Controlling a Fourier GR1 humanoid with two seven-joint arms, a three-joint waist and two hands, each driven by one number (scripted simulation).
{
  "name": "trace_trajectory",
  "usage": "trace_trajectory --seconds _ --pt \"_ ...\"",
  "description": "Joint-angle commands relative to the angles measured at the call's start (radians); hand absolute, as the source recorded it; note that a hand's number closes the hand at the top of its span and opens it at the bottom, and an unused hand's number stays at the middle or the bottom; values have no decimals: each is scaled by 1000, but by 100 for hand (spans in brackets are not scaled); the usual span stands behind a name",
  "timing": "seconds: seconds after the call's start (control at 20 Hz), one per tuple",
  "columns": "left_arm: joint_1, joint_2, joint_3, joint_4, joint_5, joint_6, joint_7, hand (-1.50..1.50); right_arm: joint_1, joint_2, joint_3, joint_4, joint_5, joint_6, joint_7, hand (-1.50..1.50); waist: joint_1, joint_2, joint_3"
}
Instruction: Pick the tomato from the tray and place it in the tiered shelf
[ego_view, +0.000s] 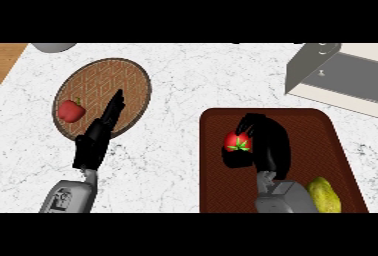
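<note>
Right, the right hand (269, 142) was the one on the job: fingers curled over the tomato (238, 143) from its 3 o'clock side, thumb wrapped under at 6, green stem facing up in the gap. The tomato sat in the far-left part of the tray (325, 130). Couldn't tell whether it had cleared the tray floor.

Key relation: the tiered shelf (325, 75) lay at roughly 1 o'clock from the held tomato, well apart, past the tray's far rim with a strip of table (192, 85) between. My read is that the carry had to go up and then forward-right, with the open face of the shelf as the target. Which tier was reachable wasn't clear from this angle.

The left hand (96, 140) was at 9 o'clock, well apart, fingers straight and together, lying over a round woven plate (125, 85) just beside a red pepper (71, 110), holding nothing. The right hand was far nearer to the shelf.

A yellow lumpy item (323, 195) sat at the tray's near-right corner, at 5 o'clock from the tomato, off the likely path.
</note>
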Motion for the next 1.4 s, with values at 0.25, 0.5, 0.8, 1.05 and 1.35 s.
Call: trace_trajectory --seconds 0.25,0.5,0.8,1.05,1.35 --pt "10 -14 8 -2 -16 17 8 0 72 1 86 -384 102 -93 84 150 -10 -3 -1" --pt "4 28 51 15 28 -51 1 0 -51 -12 16 -451 213 -16 210 150 -3 0 -1" --pt "-20 -23 20 -19 -10 -4 36 0 -172 -40 -64 -605 316 204 316 150 -2 -1 -1" --pt "-9 -11 37 42 -9 -25 -22 0 -354 -96 -256 -594 302 292 316 150 -1 1 -2" --pt "-36 -15 35 -39 -1 -40 86 0 -463 -143 -364 -505 281 323 278 150 6 0 -1"
